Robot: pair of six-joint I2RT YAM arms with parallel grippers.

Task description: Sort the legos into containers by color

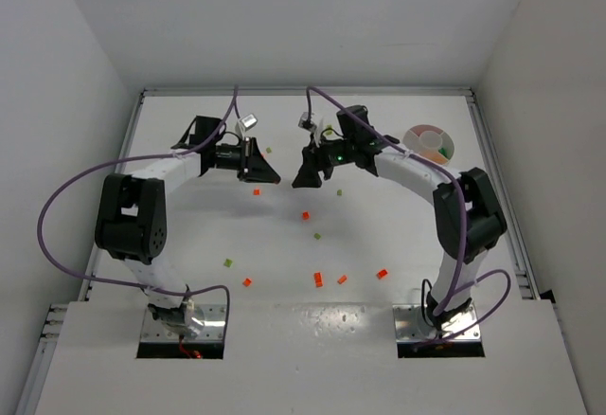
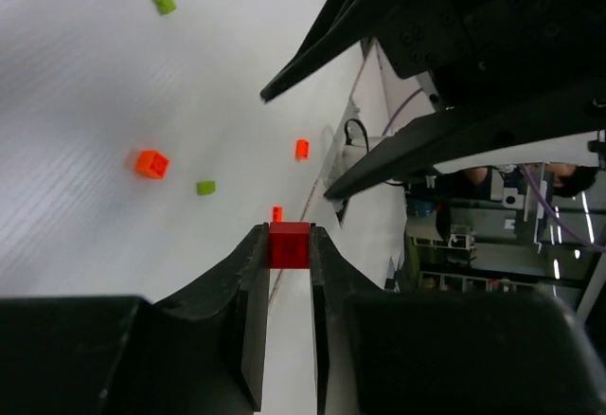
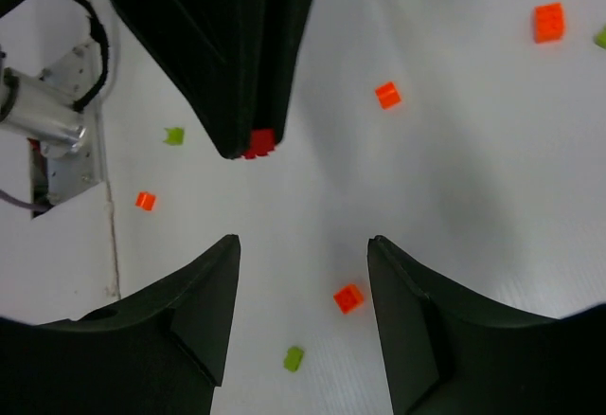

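The left gripper (image 2: 289,237) clenches its jaws on a red brick (image 2: 289,245) at their tips. The right gripper (image 3: 303,241) faces it, jaws released: seemingly a handover toward the divided dish (image 1: 421,133), needing careful alignment.

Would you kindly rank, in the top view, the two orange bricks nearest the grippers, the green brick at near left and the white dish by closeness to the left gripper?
Measured from the left gripper:
1. left orange brick, just beside its tips.
2. right orange brick, mid-table.
3. green brick, near left, by the left arm.
4. white dish, far right.
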